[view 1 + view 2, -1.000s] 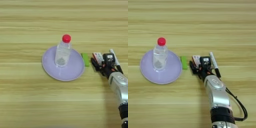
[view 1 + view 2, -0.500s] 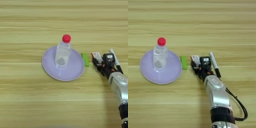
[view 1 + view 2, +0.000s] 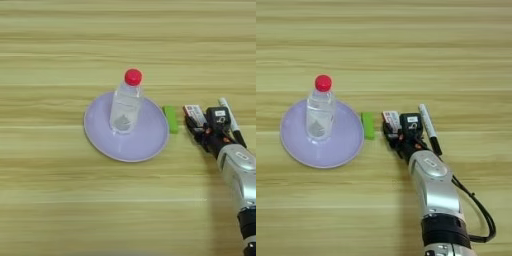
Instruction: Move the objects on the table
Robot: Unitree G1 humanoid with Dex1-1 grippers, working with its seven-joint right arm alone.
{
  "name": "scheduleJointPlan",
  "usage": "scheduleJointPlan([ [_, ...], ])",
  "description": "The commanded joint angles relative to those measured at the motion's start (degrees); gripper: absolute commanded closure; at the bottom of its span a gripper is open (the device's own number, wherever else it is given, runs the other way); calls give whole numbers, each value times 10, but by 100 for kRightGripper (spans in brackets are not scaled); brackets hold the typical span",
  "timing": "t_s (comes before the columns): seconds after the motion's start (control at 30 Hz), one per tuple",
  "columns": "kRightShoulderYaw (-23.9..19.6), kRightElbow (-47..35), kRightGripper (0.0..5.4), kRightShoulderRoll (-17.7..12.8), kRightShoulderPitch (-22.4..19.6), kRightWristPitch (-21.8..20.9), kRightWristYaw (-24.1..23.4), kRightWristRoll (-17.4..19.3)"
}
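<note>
A clear plastic bottle (image 3: 320, 114) with a red cap stands upright on the round lilac plate (image 3: 296, 142) at the left. A small green block (image 3: 368, 125) lies on the table just off the plate's right rim. Right of the block, the small flat red-and-white box (image 3: 390, 119) sits between the two black fingers of my right gripper (image 3: 396, 131), which is shut on it low over the wood. The silver forearm runs down to the bottom edge. A white pen (image 3: 428, 127) with a black cap lies slanted just right of the gripper.
The light wood table (image 3: 60, 200) stretches bare of things above the plate, to its left and along the front. A black cable (image 3: 478, 210) loops out to the right of the forearm.
The gripper has closed slightly on the red-and-white box. The bottle, plate, block and pen have not moved.
</note>
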Motion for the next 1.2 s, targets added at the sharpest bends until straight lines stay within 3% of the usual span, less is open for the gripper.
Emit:
scheduleJointPlan([
  [0.03,-5,-13,331,-18,-7,12,-5,0],
  [0.63,-8,-27,331,-20,-6,16,-4,2],
  [1.03,5,-204,331,-15,23,70,-5,6],
  [1.2,10,-239,331,-12,30,91,-5,7],
])
